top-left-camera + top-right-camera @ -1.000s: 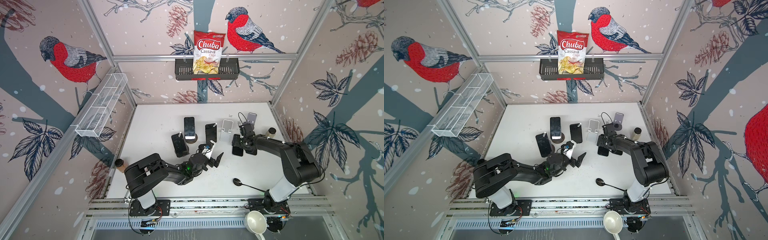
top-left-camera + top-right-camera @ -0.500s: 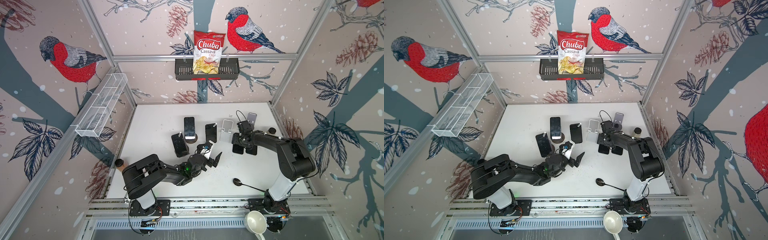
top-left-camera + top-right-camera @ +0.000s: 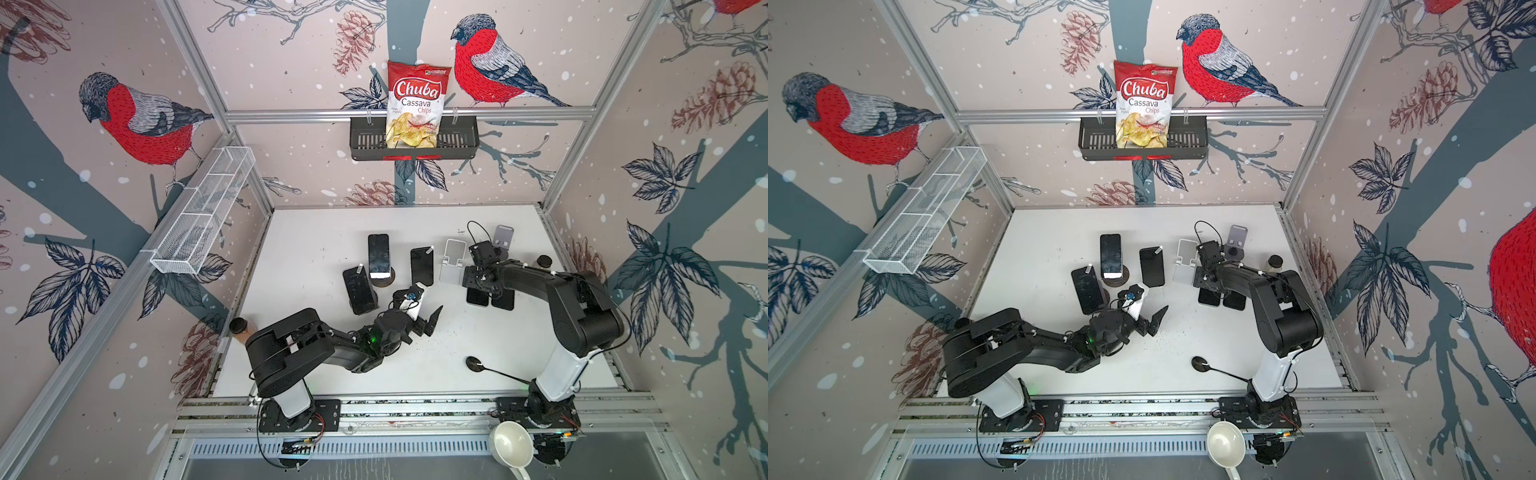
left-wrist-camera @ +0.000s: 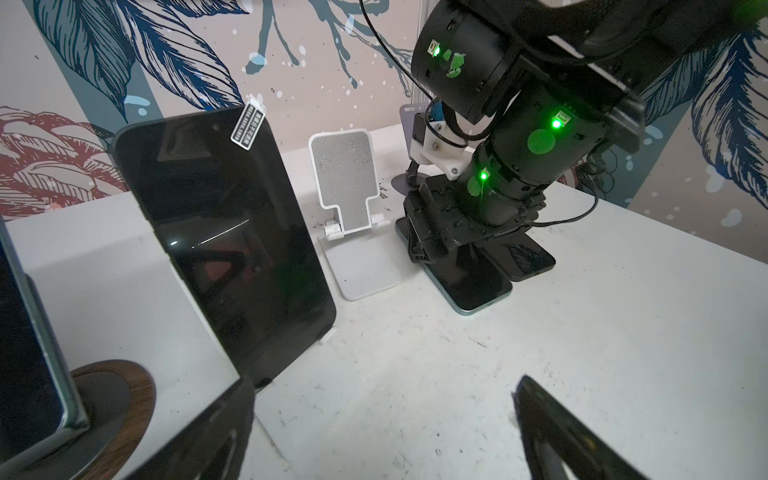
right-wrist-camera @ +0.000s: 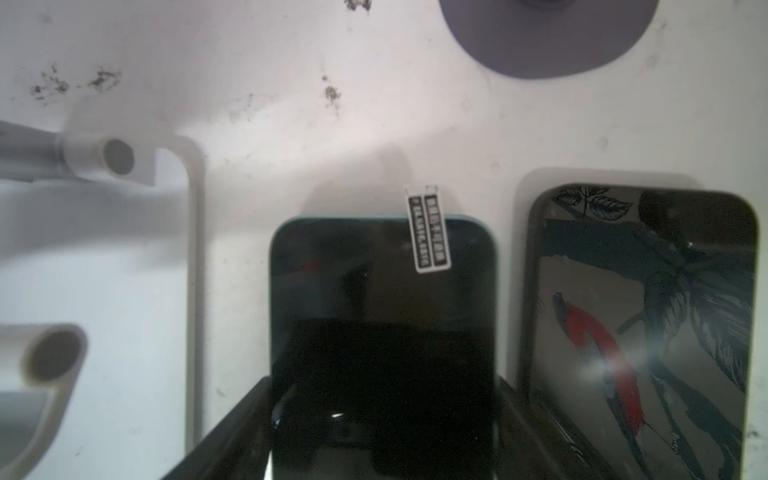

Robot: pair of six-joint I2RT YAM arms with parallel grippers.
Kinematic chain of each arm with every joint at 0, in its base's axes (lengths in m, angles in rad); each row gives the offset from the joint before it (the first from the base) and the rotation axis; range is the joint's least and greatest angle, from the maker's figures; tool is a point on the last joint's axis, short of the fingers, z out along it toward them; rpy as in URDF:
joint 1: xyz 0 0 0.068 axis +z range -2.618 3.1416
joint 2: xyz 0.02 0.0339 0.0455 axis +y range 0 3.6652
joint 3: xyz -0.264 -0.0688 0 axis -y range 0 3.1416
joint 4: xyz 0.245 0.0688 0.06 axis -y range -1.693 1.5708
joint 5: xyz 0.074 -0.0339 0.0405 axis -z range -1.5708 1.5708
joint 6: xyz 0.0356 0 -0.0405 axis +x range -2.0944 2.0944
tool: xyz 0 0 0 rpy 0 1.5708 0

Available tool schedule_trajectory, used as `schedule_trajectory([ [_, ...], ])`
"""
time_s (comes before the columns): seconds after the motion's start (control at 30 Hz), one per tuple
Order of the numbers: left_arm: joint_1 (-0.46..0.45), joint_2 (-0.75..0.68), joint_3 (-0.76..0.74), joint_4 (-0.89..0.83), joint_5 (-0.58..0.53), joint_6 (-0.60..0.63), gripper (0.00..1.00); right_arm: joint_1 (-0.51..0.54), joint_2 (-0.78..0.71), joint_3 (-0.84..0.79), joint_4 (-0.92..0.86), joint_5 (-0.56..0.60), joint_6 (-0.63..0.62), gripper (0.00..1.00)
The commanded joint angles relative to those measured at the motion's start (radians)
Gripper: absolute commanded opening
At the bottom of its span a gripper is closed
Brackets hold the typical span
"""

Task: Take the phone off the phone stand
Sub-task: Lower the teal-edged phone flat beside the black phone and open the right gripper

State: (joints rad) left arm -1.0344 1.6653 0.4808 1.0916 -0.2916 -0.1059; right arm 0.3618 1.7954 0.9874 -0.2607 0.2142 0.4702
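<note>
A dark phone with a teal rim [image 5: 382,291] lies flat on the white table [image 3: 316,232], beside a second flat phone [image 5: 640,332] and just in front of the empty white phone stand [image 4: 353,187]. My right gripper [image 5: 384,382] points down over it and is open. Its fingers [image 5: 232,415] flank the phone's long edges with thin slivers of gap. Both top views show the gripper [image 3: 478,291] [image 3: 1209,289] above that phone [image 3: 477,300]. My left gripper [image 4: 390,436] [image 3: 424,311] hovers open and empty near a standing phone [image 4: 224,232].
Three phones stand on stands at mid-table [image 3: 378,255] [image 3: 359,289] [image 3: 422,266]. An empty purple stand [image 3: 503,237] is behind my right gripper. A black spoon [image 3: 473,363], a small jar [image 3: 543,261], a brown bottle [image 3: 239,328] and a white cup [image 3: 511,444] sit around.
My right gripper has shifted a little toward the back with the phone now flat on the table, and its jaws have widened. The left arm has not moved.
</note>
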Motion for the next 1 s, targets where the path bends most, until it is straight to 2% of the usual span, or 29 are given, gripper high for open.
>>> schedule_trajectory([
  [0.0, -0.001, 0.004, -0.008, 0.061, 0.002, -0.005, 0.96, 0.004, 0.024, -0.010, -0.098, -0.033, 0.013, 0.78],
  [0.37, -0.001, 0.001, -0.020, 0.080, -0.010, -0.002, 0.96, 0.003, 0.007, 0.001, -0.095, -0.029, 0.010, 0.82],
  [0.67, -0.001, -0.001, -0.018, 0.072, -0.027, -0.009, 0.96, 0.008, -0.099, 0.060, -0.087, -0.010, -0.027, 0.84],
  [0.97, 0.000, -0.011, -0.022, 0.062, -0.038, -0.020, 0.96, 0.034, -0.195, 0.086, -0.047, -0.039, -0.073, 0.87],
])
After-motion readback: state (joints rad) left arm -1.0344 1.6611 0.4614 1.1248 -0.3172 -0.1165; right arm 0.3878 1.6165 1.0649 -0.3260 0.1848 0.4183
